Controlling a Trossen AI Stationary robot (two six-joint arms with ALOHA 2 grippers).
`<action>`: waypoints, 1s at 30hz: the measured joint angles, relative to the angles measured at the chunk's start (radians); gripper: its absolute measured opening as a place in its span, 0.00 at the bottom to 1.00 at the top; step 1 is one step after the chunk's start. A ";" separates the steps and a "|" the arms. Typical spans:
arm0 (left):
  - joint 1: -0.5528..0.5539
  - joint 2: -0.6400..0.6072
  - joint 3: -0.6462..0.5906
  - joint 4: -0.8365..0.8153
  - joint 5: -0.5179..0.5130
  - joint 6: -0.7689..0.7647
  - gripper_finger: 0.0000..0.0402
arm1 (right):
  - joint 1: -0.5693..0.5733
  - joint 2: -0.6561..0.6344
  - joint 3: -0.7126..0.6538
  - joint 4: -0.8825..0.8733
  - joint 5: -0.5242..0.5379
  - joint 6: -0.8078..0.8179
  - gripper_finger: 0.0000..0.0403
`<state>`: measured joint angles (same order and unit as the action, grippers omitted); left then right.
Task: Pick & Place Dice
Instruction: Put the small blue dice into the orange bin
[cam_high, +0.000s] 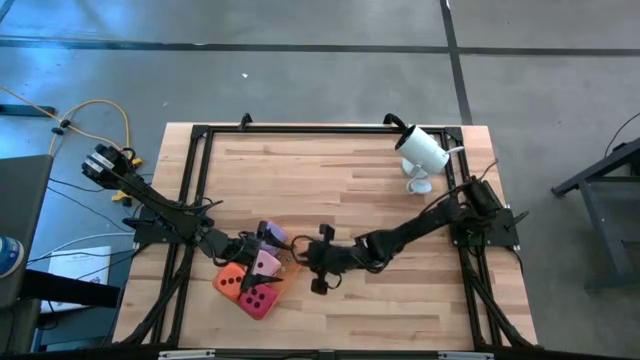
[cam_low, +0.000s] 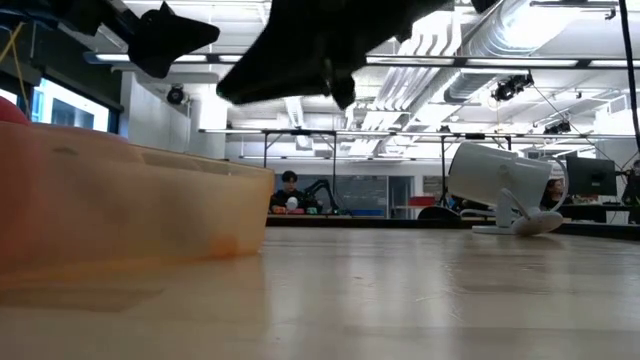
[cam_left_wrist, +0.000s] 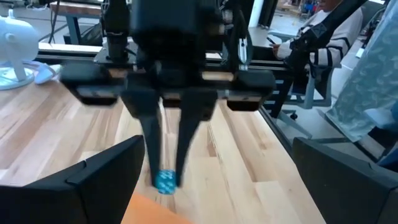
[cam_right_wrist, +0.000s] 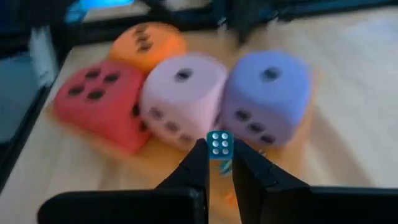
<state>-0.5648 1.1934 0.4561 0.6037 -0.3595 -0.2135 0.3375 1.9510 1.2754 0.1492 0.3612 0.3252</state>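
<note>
Four soft dice sit packed together in a flat orange tray (cam_right_wrist: 292, 155): orange (cam_right_wrist: 148, 40), magenta (cam_right_wrist: 99, 102), light pink (cam_right_wrist: 180, 96) and purple (cam_right_wrist: 267, 96). In the high view the tray (cam_high: 285, 272) lies near the table's front, left of middle. My right gripper (cam_right_wrist: 219, 165) reaches in from the right to the tray's right side (cam_high: 302, 256), shut on a small blue die (cam_right_wrist: 219, 144). My left gripper (cam_left_wrist: 217, 186) hovers wide open at the tray's left side (cam_high: 228, 245), facing the right gripper, with nothing between its fingers. My right gripper pinches the small blue die by two opposite sides (cam_left_wrist: 165, 182) between the free ends of its two fingers (cam_left_wrist: 151, 149). The fingers slant down toward the table's left. The die is lifted clear, just to the right of the pink and purple dice.
A white device (cam_high: 422, 150) on a foot stands at the table's far right. Black frame rails (cam_high: 195, 190) run along the table's edges. A seated person (cam_left_wrist: 323, 37) shows beyond the table. Bare wood (cam_high: 330, 180) lies between the tray and the far edge.
</note>
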 joint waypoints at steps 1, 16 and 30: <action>0.000 0.000 0.000 0.001 0.000 0.006 0.99 | -0.003 0.004 -0.002 -0.003 -0.022 0.000 0.08; 0.017 0.000 0.000 0.003 -0.001 0.033 0.99 | -0.059 0.051 0.001 0.096 -0.233 0.012 0.10; 0.019 0.000 -0.001 0.003 -0.001 0.022 0.99 | -0.068 0.074 -0.001 0.136 -0.222 0.018 0.49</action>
<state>-0.5453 1.1934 0.4549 0.6067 -0.3603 -0.1913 0.2695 2.0251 1.2747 0.2855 0.1394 0.3435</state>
